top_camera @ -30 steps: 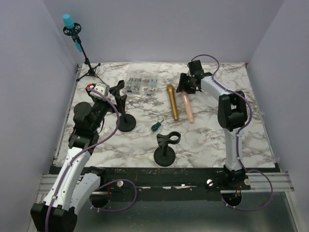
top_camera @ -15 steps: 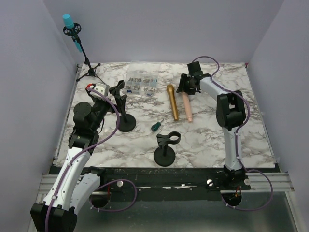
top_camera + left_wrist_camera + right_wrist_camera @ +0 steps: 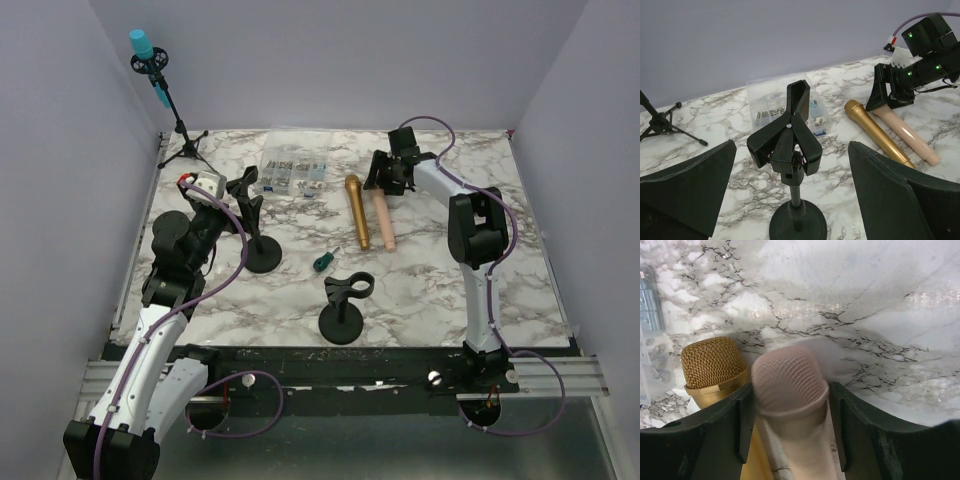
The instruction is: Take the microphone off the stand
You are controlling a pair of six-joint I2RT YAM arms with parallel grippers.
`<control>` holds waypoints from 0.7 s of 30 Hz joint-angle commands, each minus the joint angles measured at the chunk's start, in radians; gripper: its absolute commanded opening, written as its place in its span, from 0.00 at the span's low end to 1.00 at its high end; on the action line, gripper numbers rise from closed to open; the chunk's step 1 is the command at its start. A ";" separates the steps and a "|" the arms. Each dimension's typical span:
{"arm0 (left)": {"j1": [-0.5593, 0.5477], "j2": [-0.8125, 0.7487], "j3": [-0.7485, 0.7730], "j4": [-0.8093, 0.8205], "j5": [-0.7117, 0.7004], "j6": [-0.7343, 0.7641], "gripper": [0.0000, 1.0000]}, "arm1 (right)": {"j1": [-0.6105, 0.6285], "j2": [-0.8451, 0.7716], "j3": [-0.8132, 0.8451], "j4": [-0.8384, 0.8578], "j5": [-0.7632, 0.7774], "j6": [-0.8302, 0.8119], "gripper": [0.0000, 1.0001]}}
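Flanking the head of the pink microphone (image 3: pixel 790 385), my right gripper (image 3: pixel 385 178) sits in the upper middle of the overhead view. Its two fingers (image 3: pixel 715 430) lie close against either side of the mesh. The head is blurred in my wrist view, so I cannot tell whether I am pinching it or merely bracketing it. The pink microphone lies flat on the table (image 3: pixel 430 290), just beside the gold microphone (image 3: pixel 357 212), and neither is in any holder.

My left gripper (image 3: pixel 243 192), at centre left, is spread wide with nothing in it. Between its fingers stands a desk stand (image 3: pixel 790 135) whose clip is bare. A second desk stand (image 3: pixel 343 305), lower centre, also has an empty clip.

I judge the removal largely done for this microphone, since it is out of its clip and down on the marble. What is left here seems to be letting go and drawing clear. In the upper left corner a blue microphone (image 3: pixel 145 50) is still mounted on the tripod stand (image 3: pixel 178 130), well apart from both grippers.
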 commanded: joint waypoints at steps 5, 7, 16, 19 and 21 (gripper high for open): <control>-0.004 -0.013 -0.004 0.010 -0.006 0.000 0.98 | -0.006 0.039 0.012 0.000 0.020 0.011 0.70; -0.004 -0.016 -0.004 0.013 -0.004 0.000 0.98 | -0.006 0.031 0.011 0.000 0.013 0.013 0.70; -0.004 -0.045 0.016 0.019 0.048 -0.018 0.99 | -0.006 -0.035 -0.007 0.016 -0.061 0.037 0.79; -0.005 -0.061 0.007 0.039 0.065 -0.019 0.98 | -0.006 -0.056 0.005 -0.004 -0.071 0.036 0.81; -0.004 -0.071 0.005 0.047 0.069 -0.022 0.98 | -0.006 -0.084 -0.004 -0.004 -0.079 0.033 0.83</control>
